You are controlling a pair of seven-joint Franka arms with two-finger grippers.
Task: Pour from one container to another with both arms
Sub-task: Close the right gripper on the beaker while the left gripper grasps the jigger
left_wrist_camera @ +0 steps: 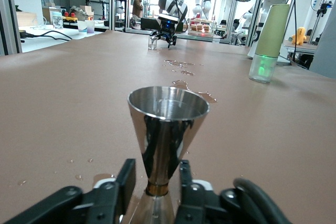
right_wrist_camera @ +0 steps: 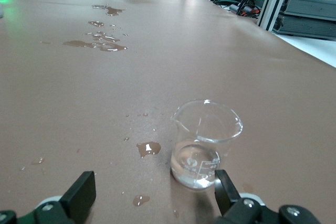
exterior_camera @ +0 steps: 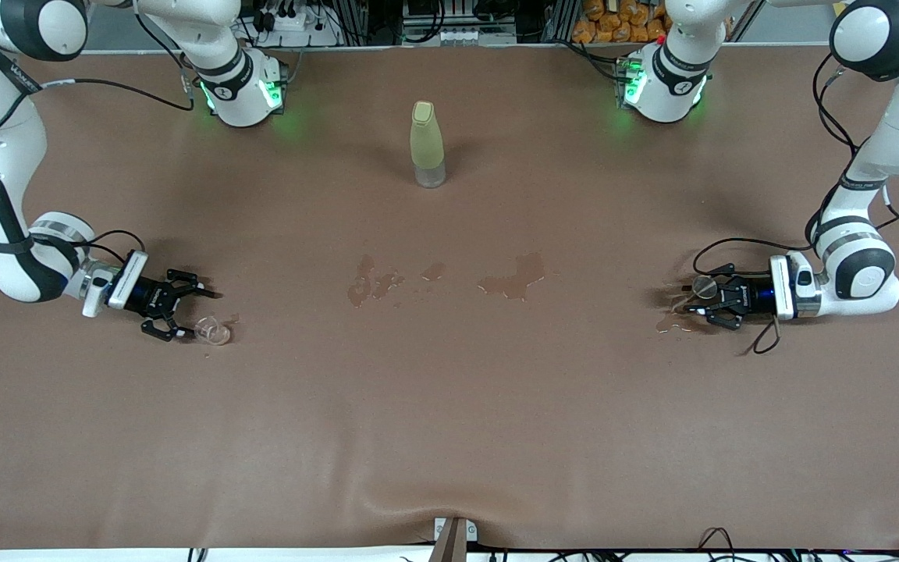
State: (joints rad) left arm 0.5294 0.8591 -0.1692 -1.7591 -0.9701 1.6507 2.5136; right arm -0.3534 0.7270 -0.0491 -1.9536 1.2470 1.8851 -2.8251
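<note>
The pouring is not yet done; as I judge it, this is only the grasping stage. The left gripper (exterior_camera: 698, 303) is low on the desk (exterior_camera: 449, 421) at the left arm's end, and its fingers (left_wrist_camera: 123, 182) are still closing on the narrow waist of the steel jigger (left_wrist_camera: 167, 129), which stands upright on the desk. The jigger looks empty as far as the left wrist view shows.

At the right arm's end, the right gripper (exterior_camera: 184, 312) is also low, with its fingers (right_wrist_camera: 81, 195) spread wide. The small glass beaker (right_wrist_camera: 203, 142) stands upright between them, near one finger, not yet held. It has a little clear liquid at the bottom.

What is left: close on both vessels, lift them, bring them together and tip the beaker over the jigger.

The yellow-green bottle (exterior_camera: 427, 144) stands well apart from the jigger, toward the robots' bases and about midway along the desk. Water puddles (exterior_camera: 512, 279) lie between jigger and beaker. Nothing stands in the way, but the wet cloth may be slippery.
</note>
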